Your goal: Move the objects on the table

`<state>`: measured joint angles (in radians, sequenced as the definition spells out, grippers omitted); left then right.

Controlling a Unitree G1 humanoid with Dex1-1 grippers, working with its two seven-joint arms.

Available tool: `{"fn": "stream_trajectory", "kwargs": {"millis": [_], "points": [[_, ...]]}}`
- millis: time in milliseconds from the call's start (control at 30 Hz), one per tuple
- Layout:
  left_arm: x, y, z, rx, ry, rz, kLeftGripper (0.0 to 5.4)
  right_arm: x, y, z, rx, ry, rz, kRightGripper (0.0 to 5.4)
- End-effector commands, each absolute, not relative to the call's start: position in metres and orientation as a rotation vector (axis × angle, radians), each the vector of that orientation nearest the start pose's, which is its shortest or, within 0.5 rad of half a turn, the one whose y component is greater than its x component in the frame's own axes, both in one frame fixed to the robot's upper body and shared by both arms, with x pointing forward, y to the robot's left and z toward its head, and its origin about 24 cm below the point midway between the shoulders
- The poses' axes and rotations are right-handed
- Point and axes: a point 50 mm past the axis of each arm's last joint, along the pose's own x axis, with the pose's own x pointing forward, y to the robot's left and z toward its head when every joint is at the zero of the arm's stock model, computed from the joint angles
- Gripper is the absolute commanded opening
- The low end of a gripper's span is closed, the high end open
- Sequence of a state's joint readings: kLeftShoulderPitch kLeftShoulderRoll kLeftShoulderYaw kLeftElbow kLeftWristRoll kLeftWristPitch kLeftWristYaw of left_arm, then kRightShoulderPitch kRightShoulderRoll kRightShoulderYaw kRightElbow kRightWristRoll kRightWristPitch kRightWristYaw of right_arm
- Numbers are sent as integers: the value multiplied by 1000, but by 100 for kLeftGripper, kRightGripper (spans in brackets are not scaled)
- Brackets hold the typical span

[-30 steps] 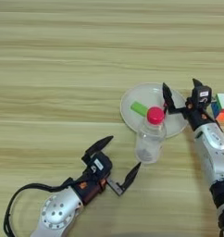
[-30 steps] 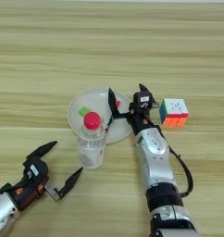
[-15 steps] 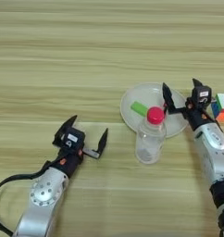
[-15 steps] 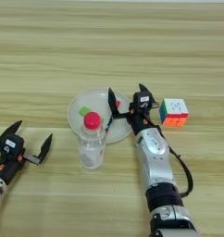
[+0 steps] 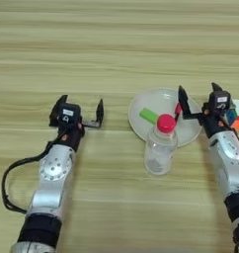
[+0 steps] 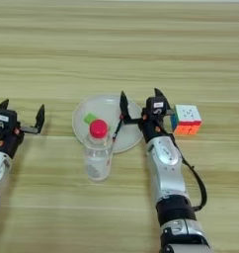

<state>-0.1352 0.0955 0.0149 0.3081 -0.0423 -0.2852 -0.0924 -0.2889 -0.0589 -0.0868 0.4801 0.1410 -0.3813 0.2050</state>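
Both views look steeply down from the robot's head onto the wooden tabletop (image 5: 116,44), which fills each picture from fairly near. The white plate (image 6: 111,106) lies right of centre in the left eye view and left of centre in the right eye view. Both share the plate and the ground around it; only the right eye view shows whole the coloured cube (image 6: 186,119) right of the plate.

bottle (image 5: 160,148) upright at plate (image 5: 190,136) front rim; green block (image 5: 149,116) on plate.

red pen (image 6: 115,132) mostly hidden behind bottle (image 6: 97,154), cube (image 5: 238,114) cut off
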Motion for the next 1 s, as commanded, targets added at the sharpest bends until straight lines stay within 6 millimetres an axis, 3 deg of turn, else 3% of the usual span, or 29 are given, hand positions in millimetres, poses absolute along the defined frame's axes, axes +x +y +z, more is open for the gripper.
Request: {"fn": "stream_trajectory", "kwargs": {"millis": [33,367,633,867,1000], "points": [[284,162,31,58,-109,-42,538,302,-157,49,61,-211,147,540],[298,160,21,78,-100,16,538,297,-161,50,41,-209,159,540],[299,159,18,81,-106,28,538,278,-167,49,-9,-204,202,540],[298,154,18,81,-112,28,538,261,-195,53,-15,-201,255,540],[298,151,19,80,-118,30,538,263,-230,51,14,-170,267,540]]}}
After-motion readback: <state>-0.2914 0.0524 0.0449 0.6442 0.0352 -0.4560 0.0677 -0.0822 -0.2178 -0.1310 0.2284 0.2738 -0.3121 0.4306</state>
